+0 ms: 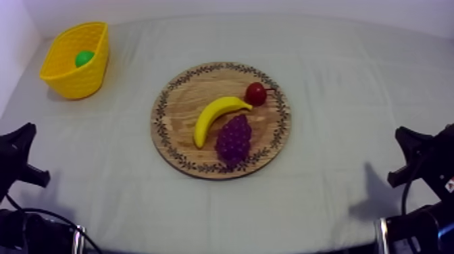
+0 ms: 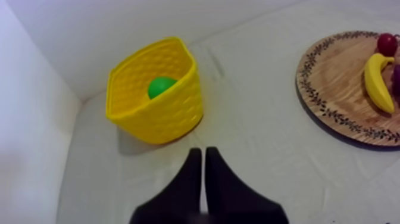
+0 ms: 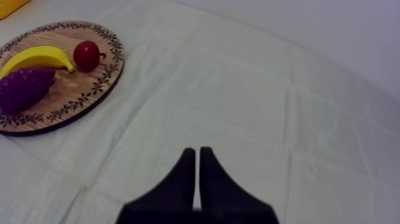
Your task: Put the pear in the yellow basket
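Observation:
The green pear [image 1: 84, 58] lies inside the yellow basket [image 1: 76, 81] at the table's back left, and the left wrist view catches the pear [image 2: 161, 87] over the basket's [image 2: 156, 113] rim. My left gripper [image 2: 202, 154] is shut on nothing, raised well above the table at the left [image 1: 20, 145], a short way in front of the basket. My right gripper [image 3: 197, 152] is shut and empty, raised at the right [image 1: 412, 145], over bare cloth to the right of the round wooden board [image 1: 182, 121].
On the board lie a banana [image 1: 217, 116], a bunch of grapes [image 1: 234, 138] and a small red fruit [image 1: 255, 94]. A white wall [image 2: 30, 131] stands close beside the basket on the left. Grey-white cloth surrounds the board.

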Controlling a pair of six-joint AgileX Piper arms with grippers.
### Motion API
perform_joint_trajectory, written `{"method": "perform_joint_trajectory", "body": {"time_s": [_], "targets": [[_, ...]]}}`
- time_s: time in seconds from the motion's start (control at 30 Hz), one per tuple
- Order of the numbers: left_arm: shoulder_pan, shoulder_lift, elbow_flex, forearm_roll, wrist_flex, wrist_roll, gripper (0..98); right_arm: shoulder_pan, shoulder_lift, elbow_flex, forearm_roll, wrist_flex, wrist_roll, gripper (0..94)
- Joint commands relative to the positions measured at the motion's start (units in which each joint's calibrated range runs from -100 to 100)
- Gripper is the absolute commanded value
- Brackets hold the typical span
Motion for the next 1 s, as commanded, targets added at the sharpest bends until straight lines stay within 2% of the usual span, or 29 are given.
{"method": "perform_joint_trajectory", "body": {"time_s": [0.0, 0.2, 0.3, 0.53, 0.63, 0.77, 0.97], "targets": [[0.09, -0.17, 5.15, -1.3, -4.51, 1.7, 1.3, -0.02, -0.04, -0.05, -0.01, 0.04, -0.04, 0.4], [0.23, -0.4, 8.3, -4.57, -6.88, 5.78, 0.2, 0.0, -0.04, -0.05, -0.01, 0.04, -0.03, 0.4], [0.0, -0.42, 8.62, -5.3, -7.07, 8.71, 0.1, 0.0, -0.04, -0.05, -0.01, 0.04, -0.03, 0.4], [0.02, -0.42, 9.43, -5.76, -9.37, 20.05, 0.0, 0.0, -0.04, -0.05, -0.01, 0.04, -0.05, 0.4], [0.46, -0.43, 10.7, -8.75, -12.69, 25.45, 0.0, 0.0, -0.04, -0.05, -0.01, 0.04, -0.01, 0.4], [0.66, -0.43, 11.37, -10.47, -14.22, 26.32, 0.0, 0.0, -0.04, -0.05, -0.01, 0.04, -0.03, 0.4], [0.72, -0.43, 11.56, -10.96, -14.65, 26.65, 0.0, 0.0, -0.04, -0.05, -0.01, 0.04, -0.03, 0.4]]}}
